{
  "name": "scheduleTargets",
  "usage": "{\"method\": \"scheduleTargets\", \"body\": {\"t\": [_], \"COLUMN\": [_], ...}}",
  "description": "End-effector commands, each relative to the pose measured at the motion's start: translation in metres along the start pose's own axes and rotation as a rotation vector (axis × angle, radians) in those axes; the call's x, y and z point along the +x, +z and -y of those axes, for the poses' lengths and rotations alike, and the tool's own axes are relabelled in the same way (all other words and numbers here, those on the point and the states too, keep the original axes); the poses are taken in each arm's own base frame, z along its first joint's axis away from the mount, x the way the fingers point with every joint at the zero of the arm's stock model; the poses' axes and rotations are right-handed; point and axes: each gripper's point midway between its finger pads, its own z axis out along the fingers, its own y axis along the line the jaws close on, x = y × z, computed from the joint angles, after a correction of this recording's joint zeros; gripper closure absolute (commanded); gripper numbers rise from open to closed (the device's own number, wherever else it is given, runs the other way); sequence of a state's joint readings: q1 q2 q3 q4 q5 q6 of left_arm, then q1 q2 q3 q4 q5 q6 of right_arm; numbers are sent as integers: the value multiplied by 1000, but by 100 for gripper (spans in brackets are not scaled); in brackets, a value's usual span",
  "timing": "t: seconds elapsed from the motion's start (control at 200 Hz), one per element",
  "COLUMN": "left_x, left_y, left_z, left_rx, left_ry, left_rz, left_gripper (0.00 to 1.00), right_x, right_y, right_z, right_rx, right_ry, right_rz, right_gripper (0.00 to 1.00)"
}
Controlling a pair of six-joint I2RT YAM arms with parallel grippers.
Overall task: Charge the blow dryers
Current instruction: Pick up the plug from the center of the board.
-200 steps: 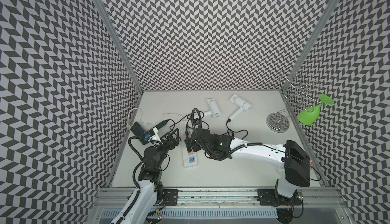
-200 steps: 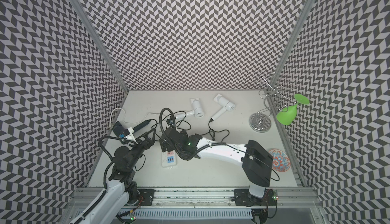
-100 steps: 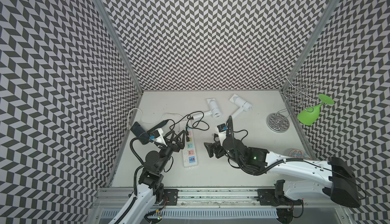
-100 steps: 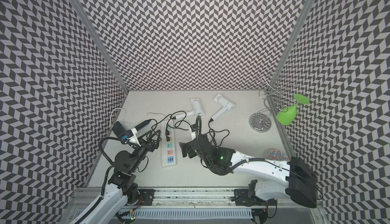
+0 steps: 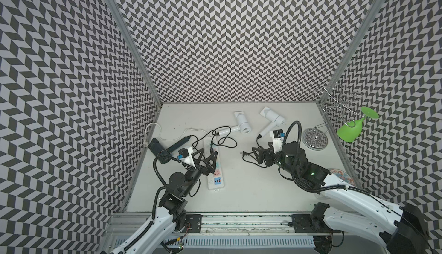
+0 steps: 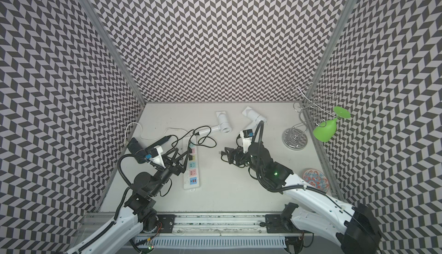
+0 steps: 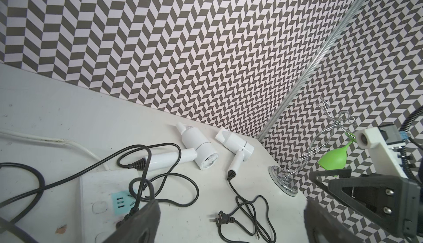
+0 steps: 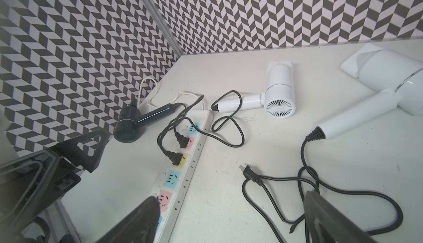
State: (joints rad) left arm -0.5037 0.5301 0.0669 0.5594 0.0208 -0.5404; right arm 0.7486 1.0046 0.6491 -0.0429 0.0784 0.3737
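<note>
left end effector (image 5: pixel 207 154) hangs released over the power strip (image 5: pixel 216 181), two seated plugs (image 8: pixel 176 158) in it; right end effector (image 5: pixel 256 156), wide and empty, hovers by the loose plug (image 5: pixel 244 154), likely next. behind, on the table (image 5: pixel 248 193), lie the unplugged white blow dryer (image 5: pixel 273 117), the plugged-in white blow dryer (image 5: pixel 241 122) and dark blow dryer (image 5: pixel 156 145).

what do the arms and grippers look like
The left arm and right arm have white links and black joints. The left gripper and right gripper carry black triangular open-frame fingers, white camera blocks with blue tags, and looped ribbed black cables.
</note>
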Motion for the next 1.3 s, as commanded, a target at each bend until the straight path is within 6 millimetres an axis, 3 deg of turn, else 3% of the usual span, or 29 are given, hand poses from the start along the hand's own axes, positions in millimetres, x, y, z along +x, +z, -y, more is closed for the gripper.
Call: {"method": "scheduleTargets", "body": {"t": [0.0, 0.115, 0.366, 0.496, 0.721, 1.021, 1.292], "left_x": [-20, -18, -17, -15, -8, 14, 29], "left_y": [4, 5, 6, 7, 13, 36, 48], "left_z": [11, 11, 10, 11, 14, 18, 12], "left_rx": [20, 17, 14, 16, 34, 28, -9], "left_ry": [35, 43, 52, 54, 74, 97, 104], "left_rz": [57, 55, 50, 43, 12, -121, -199], "left_gripper": [1, 1, 1, 1, 1, 1, 1], "right_x": [-9, -14, -36, -40, -37, -27, -11], "right_y": [4, 2, -30, -36, -32, -14, 1], "right_z": [-9, 6, 32, 41, 52, 69, 110], "right_rx": [-98, -65, 31, 52, 77, 132, 298], "right_ry": [10, 30, 55, 69, 98, 122, 162], "right_rz": [22, 38, 211, 233, 218, 146, 64], "right_gripper": [1, 1, 1, 1, 1, 1, 1]}}
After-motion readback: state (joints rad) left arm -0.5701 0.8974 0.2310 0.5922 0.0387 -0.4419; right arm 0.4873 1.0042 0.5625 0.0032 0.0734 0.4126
